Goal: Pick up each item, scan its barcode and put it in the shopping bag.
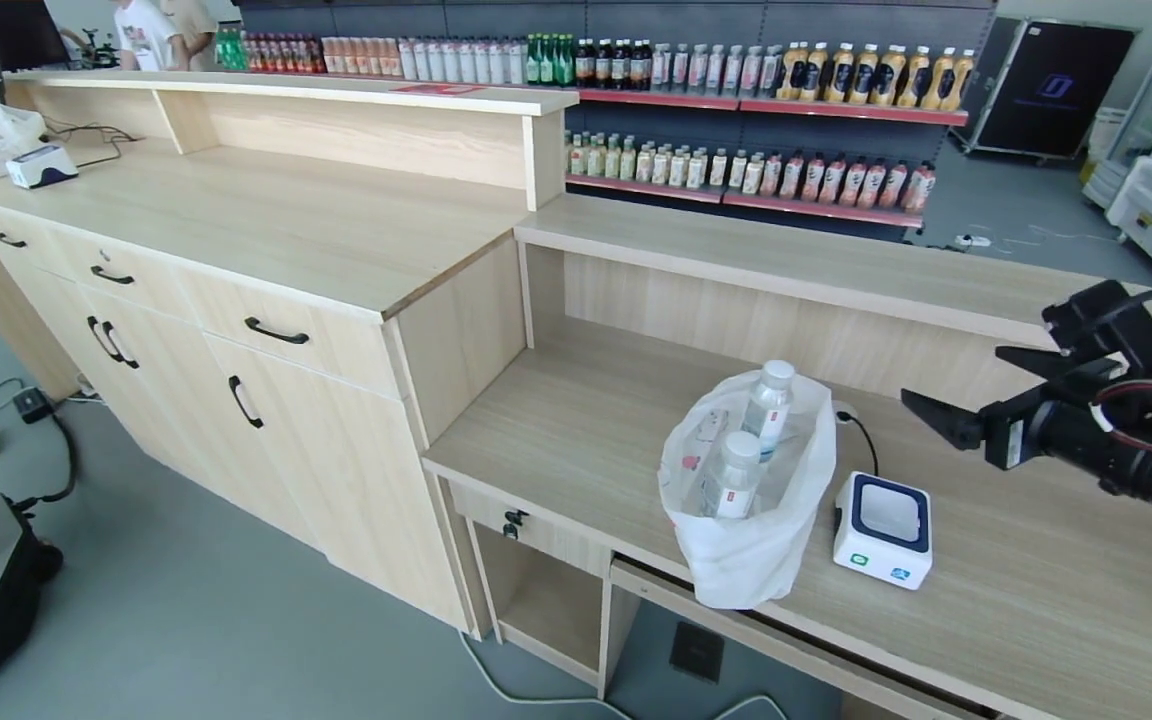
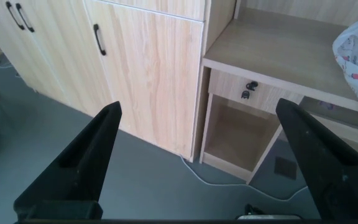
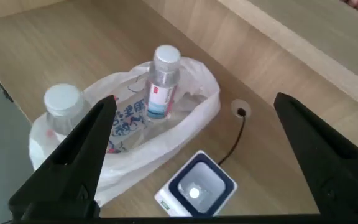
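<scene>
Two bottles (image 1: 768,402) stand in the shopping bag (image 1: 748,562) beside the scanner (image 1: 883,528). Left gripper (image 2: 197,107) and right gripper (image 1: 956,380): fingers apart, empty.

Wooden counter (image 1: 286,220), drink shelves (image 1: 766,110), grey floor (image 1: 186,600)

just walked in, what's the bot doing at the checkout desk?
It looks late in a scan-and-bag run. Two bottles already stand in the white shopping bag on the desk, with the barcode scanner right beside the bag. The right claw is open and empty, hovering above the desk beyond the scanner. The left claw is open and empty too, hanging over the floor in front of the cabinets.
</scene>
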Robot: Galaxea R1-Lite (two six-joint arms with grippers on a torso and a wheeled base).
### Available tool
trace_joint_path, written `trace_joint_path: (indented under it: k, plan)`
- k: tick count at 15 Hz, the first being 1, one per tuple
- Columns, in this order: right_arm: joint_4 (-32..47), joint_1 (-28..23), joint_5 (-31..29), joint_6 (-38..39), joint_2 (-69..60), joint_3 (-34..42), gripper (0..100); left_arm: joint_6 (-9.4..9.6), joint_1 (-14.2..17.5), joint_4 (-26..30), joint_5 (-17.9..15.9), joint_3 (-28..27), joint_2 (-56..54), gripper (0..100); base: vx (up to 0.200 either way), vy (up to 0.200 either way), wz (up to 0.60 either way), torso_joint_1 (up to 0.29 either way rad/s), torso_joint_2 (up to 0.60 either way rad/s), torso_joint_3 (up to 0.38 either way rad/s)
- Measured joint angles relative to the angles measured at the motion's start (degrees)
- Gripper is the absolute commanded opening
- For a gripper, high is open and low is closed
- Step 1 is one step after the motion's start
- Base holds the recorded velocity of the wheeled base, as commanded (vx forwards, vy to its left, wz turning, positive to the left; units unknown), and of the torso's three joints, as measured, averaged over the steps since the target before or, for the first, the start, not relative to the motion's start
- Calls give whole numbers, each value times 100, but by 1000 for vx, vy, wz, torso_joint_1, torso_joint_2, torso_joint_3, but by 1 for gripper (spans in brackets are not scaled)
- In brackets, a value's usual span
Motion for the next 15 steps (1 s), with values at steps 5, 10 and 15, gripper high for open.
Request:
trace_joint_path:
  k: [5, 10, 15]
  plan:
    - [641, -1475, -2131, -163, -100, -190, 100, -2, 0, 0, 0, 0, 0, 100, 0, 0, -360, 4, 0, -2]
    - [1312, -3101, -2643, -174, 1174, -885, 100, 0, 0, 2, 0, 0, 0, 100, 0, 0, 0, 0, 0, 0]
    - [1389, -3930, -2144, -1584, 2343, -1830, 100, 0, -2, 2, 0, 0, 0, 100, 0, 0, 0, 0, 0, 0]
